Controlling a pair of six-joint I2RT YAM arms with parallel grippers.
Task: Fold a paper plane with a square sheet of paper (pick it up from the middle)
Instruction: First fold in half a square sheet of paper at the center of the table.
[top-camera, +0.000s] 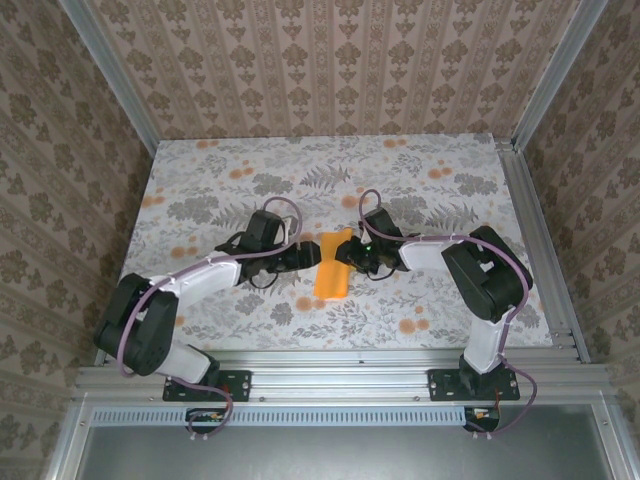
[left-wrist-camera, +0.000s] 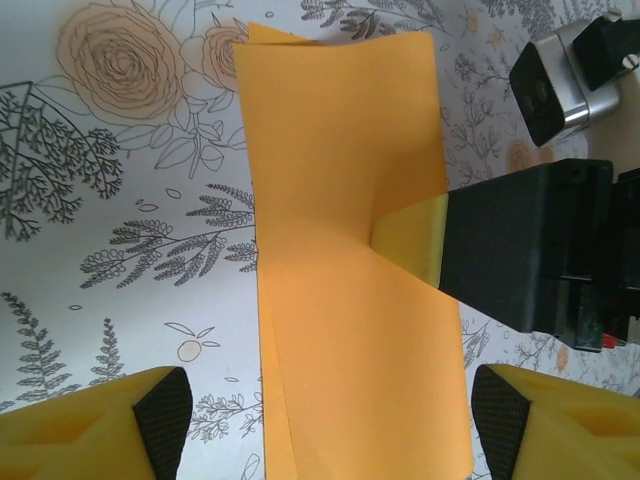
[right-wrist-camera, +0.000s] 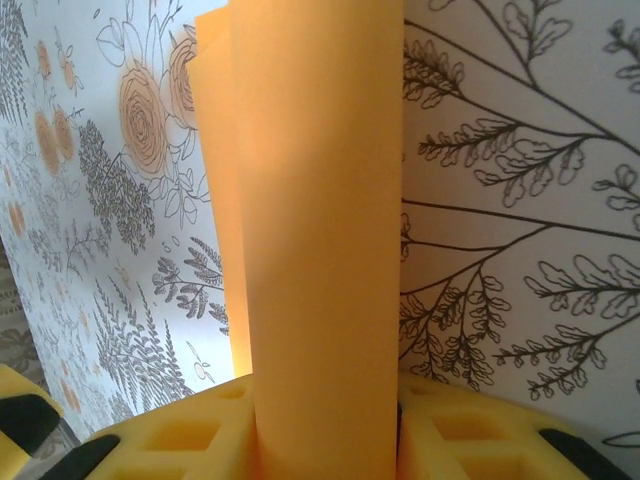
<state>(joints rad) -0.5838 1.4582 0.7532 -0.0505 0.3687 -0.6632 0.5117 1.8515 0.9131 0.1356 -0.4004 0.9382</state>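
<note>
Paper: we see the square sheet of paper (top-camera: 331, 266) lying mid-table between the two grippers. It is folded into a long narrow band, with a second layer peeking out along one long edge.
Surface: the flower-printed table (top-camera: 205, 180) lies flat under the band.
Right gripper: the right gripper (top-camera: 351, 257) has its jaws drawn narrow, with the band running out between its yellow pads (right-wrist-camera: 180, 435). In the left wrist view one pad sits on the band's long edge about halfway along, and the paper puckers around it. We read this as a pinch but cannot tell how firm it is.
Left gripper: the left gripper (top-camera: 303, 258) stands wide open and holds nothing. Its fingertips (left-wrist-camera: 150, 420) are above the table beside the band's left long edge, about halfway along.
Handling: we judge the sheet very light, thin and limp. It keeps a crease once pressed, bows when lifted by one edge, and probably slides easily on the smooth table.
Where to hold: we would grip the long edges near the middle, through all layers, so the fold stays aligned.
Risk: a hard or skewed pinch could leave a stray crease or a tear. A loose one could let the layers slip apart.
</note>
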